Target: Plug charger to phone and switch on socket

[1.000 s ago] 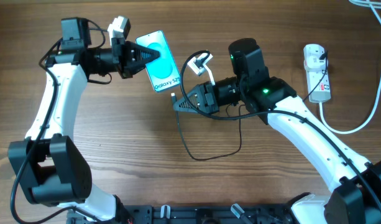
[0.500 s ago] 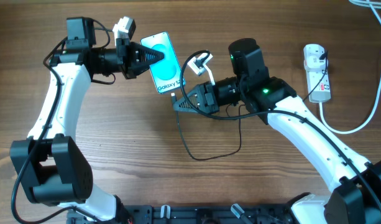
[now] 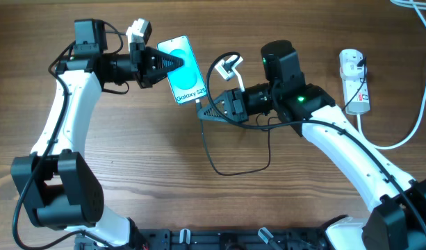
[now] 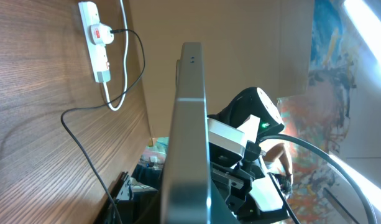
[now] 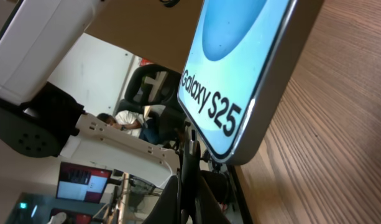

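The left gripper (image 3: 160,62) clamps the lit teal Galaxy smartphone (image 3: 185,68). The right gripper (image 3: 207,112) pinches the thin black charger cable (image 3: 269,149) tip at its near port, seating unclear. The white two-outlet socket strip (image 3: 354,82), far right, seemingly awaits switching.

I have the phone (image 3: 183,69) left of centre, my left gripper (image 3: 169,62) clamping its left side. My right gripper (image 3: 203,114) sits just beside its lower end (charger (image 3: 233,173) slack looped on the table (image 3: 129,173) below it). The socket (image 3: 354,80) lies far right.
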You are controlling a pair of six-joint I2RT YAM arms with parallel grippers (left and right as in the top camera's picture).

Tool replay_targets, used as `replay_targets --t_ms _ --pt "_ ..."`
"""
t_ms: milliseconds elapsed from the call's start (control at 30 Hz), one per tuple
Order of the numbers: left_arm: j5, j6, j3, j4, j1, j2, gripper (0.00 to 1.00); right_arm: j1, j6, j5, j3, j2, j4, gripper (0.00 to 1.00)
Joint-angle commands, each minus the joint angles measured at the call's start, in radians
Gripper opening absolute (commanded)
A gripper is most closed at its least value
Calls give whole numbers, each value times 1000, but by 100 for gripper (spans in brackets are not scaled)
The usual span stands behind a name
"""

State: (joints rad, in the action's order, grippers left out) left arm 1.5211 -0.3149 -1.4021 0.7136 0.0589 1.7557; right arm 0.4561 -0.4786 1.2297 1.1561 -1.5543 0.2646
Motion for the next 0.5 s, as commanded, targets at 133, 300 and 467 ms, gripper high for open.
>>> replay_targets --t_ms 133,300,467 --pt "56 24 -4 -5 -2 -7 4 8 -20 29 -4 -73 -11 4" --pt "56 24 -4 -35 -1 -7 4 8 -18 90 -4 -76 -43 4" --pt "56 23 -4 -53 0 -7 4 8 31 187 -4 -76 -43 4"
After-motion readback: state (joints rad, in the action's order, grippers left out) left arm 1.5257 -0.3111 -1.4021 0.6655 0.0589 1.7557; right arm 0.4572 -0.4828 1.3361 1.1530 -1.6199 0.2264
